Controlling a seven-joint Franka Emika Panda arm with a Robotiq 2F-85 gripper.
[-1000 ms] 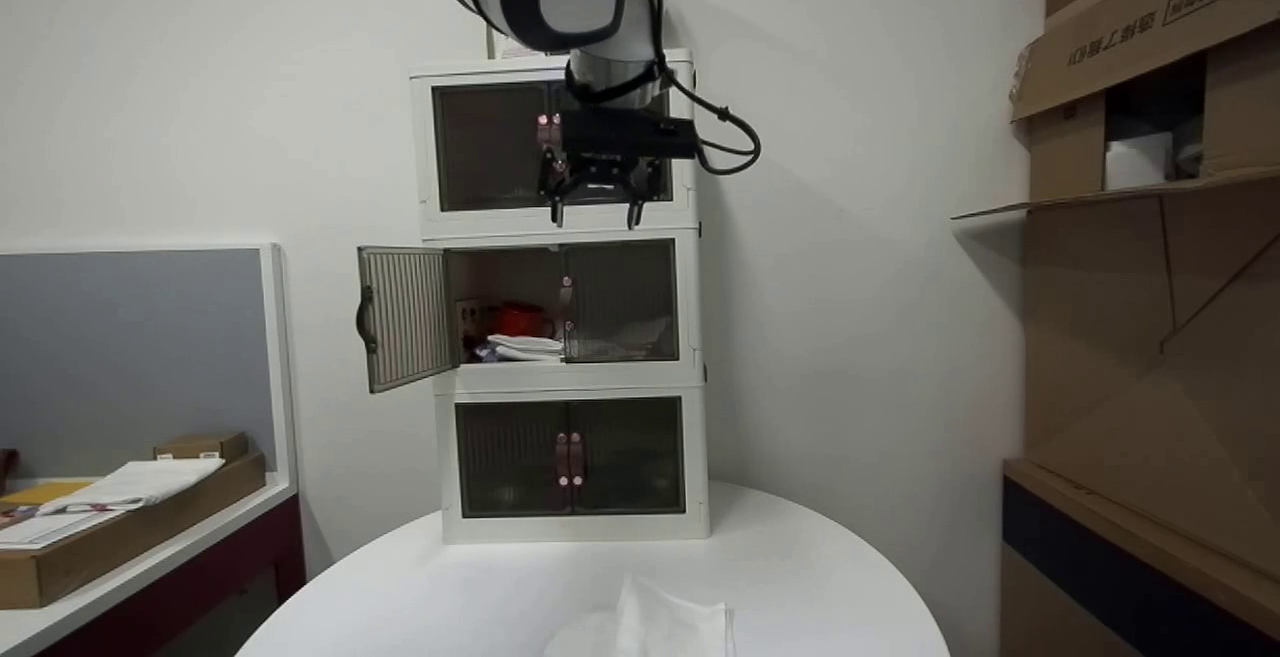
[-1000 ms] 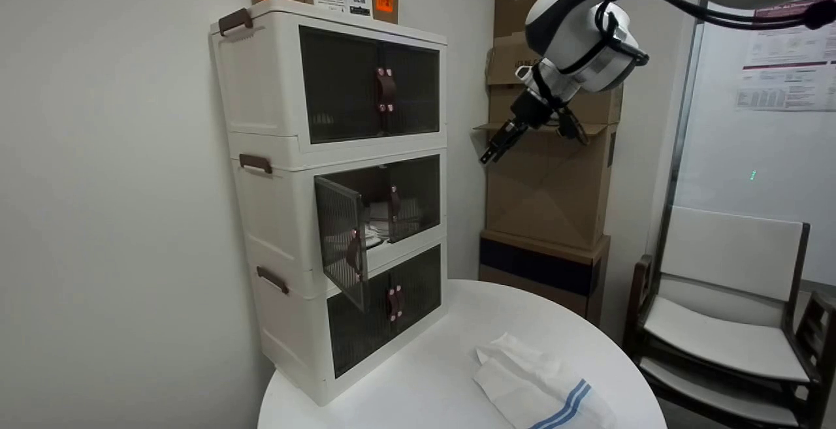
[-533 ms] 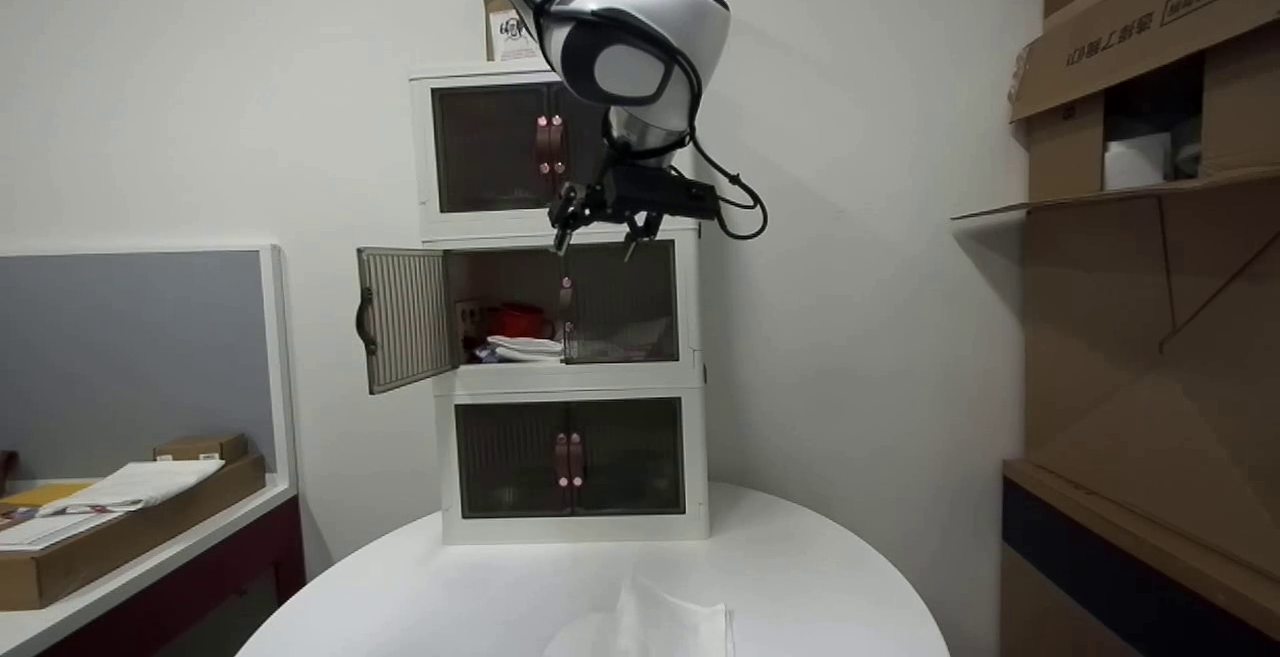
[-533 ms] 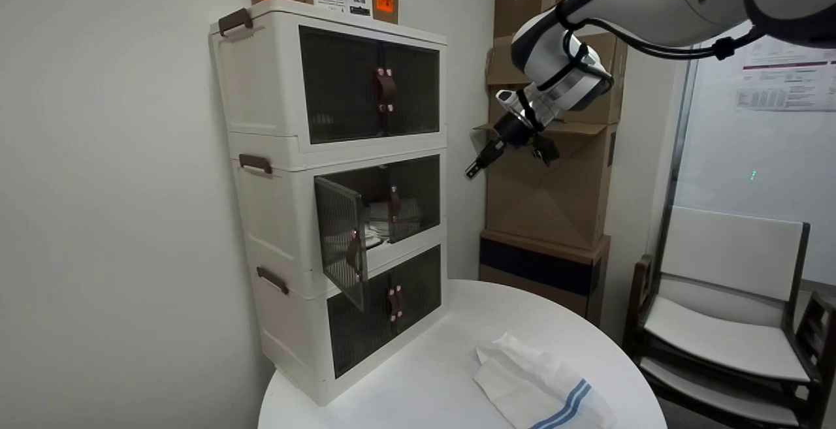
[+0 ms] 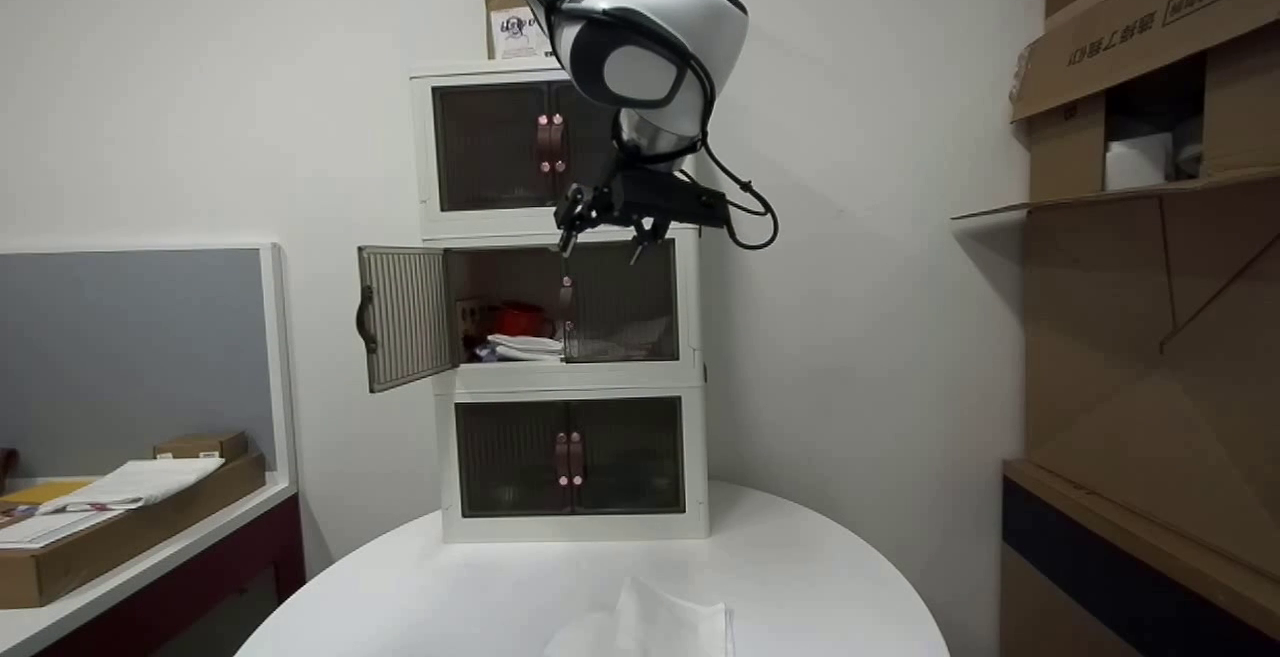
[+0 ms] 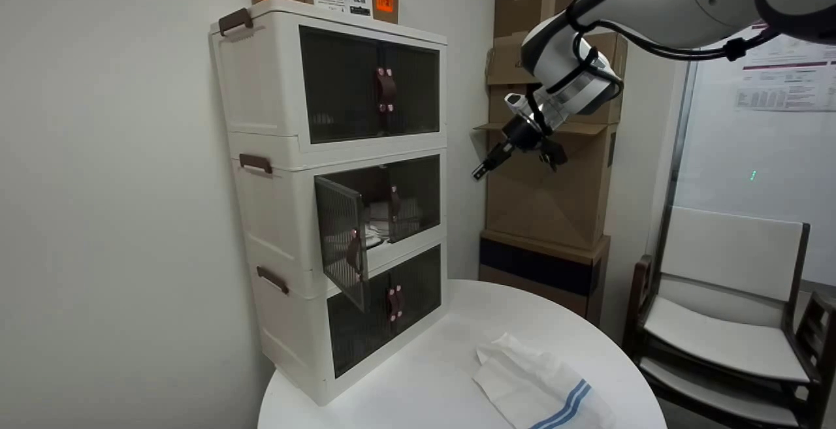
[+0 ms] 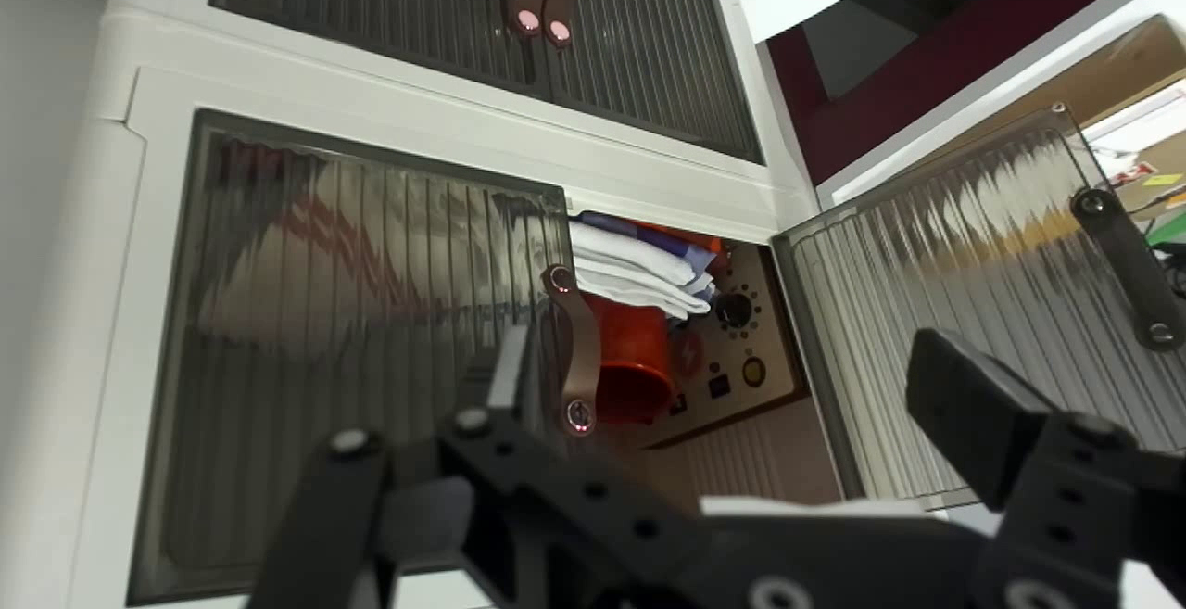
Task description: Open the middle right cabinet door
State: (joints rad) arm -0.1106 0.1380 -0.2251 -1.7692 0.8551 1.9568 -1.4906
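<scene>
Evidently, the gripper [image 5: 602, 250] hung unclenched, jaws apart; well ahead of it the middle right cabinet door [image 5: 622, 305] stood closed, and the middle compartment [image 5: 505, 277] beyond held a red cup [image 7: 635, 336] and folded white cloths [image 7: 630, 259].

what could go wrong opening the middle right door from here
The open gripper might miss or slip off the narrow strap handle of the closed middle right door. It could also bump the swung-open left door. A finger straying inside might knock the red container.
</scene>
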